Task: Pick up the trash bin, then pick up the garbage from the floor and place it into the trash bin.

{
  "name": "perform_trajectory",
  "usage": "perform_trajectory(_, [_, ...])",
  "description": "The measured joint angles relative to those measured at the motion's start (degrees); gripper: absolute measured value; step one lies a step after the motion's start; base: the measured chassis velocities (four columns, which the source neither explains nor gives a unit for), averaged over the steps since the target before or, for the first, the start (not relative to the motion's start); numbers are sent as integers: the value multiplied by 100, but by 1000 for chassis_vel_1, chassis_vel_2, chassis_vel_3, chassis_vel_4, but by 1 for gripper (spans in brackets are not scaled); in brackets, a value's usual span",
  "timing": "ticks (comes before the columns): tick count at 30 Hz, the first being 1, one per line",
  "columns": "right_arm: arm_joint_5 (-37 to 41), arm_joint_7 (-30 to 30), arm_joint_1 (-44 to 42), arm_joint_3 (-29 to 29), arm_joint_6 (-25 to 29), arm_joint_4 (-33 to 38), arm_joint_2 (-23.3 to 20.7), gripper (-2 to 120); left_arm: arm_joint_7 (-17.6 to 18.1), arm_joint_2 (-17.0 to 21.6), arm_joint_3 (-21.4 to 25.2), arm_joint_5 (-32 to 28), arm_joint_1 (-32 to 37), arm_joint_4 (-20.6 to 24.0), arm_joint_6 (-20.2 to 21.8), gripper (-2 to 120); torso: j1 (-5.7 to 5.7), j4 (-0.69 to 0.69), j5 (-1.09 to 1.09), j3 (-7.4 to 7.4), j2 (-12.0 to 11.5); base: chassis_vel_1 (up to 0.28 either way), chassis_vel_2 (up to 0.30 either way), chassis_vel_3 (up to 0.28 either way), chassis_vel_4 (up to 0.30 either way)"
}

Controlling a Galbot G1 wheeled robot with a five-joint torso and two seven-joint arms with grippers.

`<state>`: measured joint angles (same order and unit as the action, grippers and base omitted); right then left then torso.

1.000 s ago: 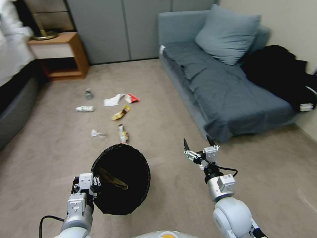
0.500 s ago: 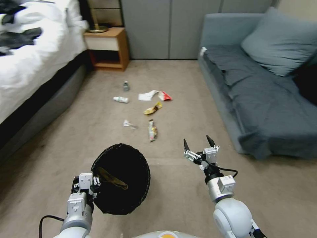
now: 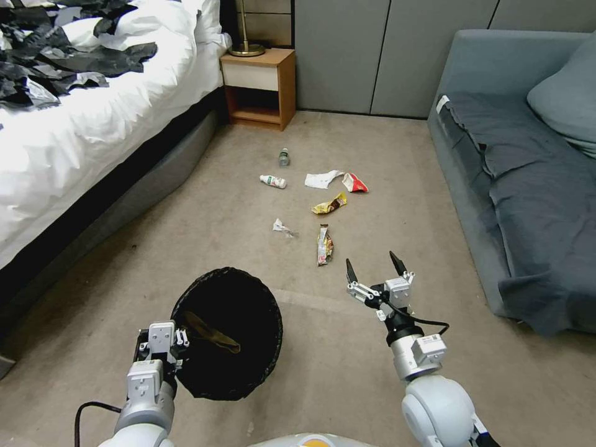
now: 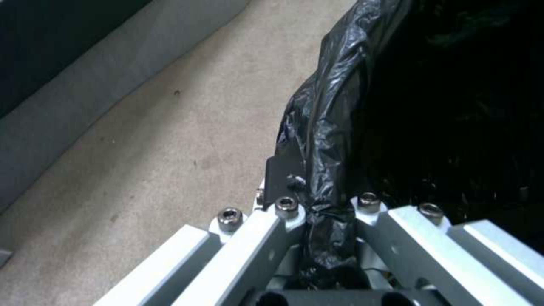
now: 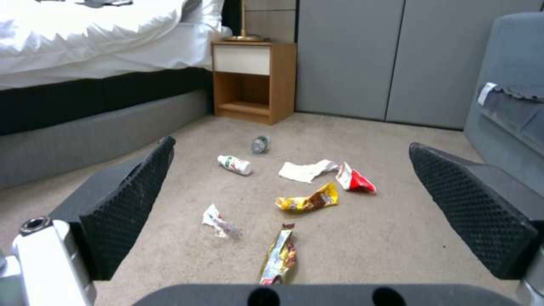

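The trash bin (image 3: 248, 347), lined with a black bag, hangs at my lower left with a tan piece (image 3: 214, 338) inside. My left gripper (image 3: 179, 340) is shut on its rim; the left wrist view shows the fingers (image 4: 286, 212) pinching the bag's fold (image 4: 323, 140). My right gripper (image 3: 372, 270) is open above the carpet, with nothing between its pads (image 5: 133, 199). The garbage lies ahead: a long wrapper (image 3: 324, 244), a yellow wrapper (image 3: 329, 203), a red wrapper (image 3: 355, 182), white tissue (image 3: 321, 179), a crumpled scrap (image 3: 283, 227), a white bottle (image 3: 273, 181) and a clear bottle (image 3: 284, 157).
A bed (image 3: 93, 112) with white bedding and black clothing runs along the left. A wooden nightstand (image 3: 257, 87) stands at the back. A grey sofa (image 3: 521, 186) fills the right side. Open carpet lies between them.
The whole picture has swung: the bed has come into view on the left and the sofa has slid right, so the camera turned left. Both arms keep their pose.
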<state>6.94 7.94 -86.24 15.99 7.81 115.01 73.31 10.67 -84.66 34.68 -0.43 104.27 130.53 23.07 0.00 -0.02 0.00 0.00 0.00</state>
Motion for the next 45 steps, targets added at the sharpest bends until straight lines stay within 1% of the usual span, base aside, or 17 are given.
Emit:
perform_trajectory(15, [10, 8, -15, -1, 1, -37, 16, 100, 4, 2, 11, 6, 15, -10, -8, 1, -1, 2, 0, 0, 0, 0, 0, 0, 0])
perform_trajectory(19, [11, 4, -30, 10, 8, -37, 15, 100, 4, 4, 11, 7, 15, -10, -10, 1, 0, 2, 0, 0, 0, -79, 81, 81, -77])
perform_trajectory(23, [13, -12, -42, 14, 23, -37, 14, 100, 4, 6, 13, 10, 15, -12, -14, 1, 0, 2, 0, 0, 0, -139, 144, 163, -151])
perform_trajectory(43, [-1, -123, -65, -29, 123, -84, 6, 100, 9, -3, 50, 4, 8, -14, -36, 1, -1, 1, 1, 0, 0, -218, 218, 216, -212])
perform_trajectory(44, [-7, -130, -68, -36, 135, -93, 8, 100, 11, -3, 49, 1, 2, -14, -36, 1, 0, 1, -1, 1, 0, -195, 221, 202, -208])
perform_trajectory(45, [-17, -142, -69, -40, 148, -101, 10, 100, 13, -4, 49, -1, 0, -14, -35, 1, 0, 2, 2, 0, 0, -195, 221, 216, -224])
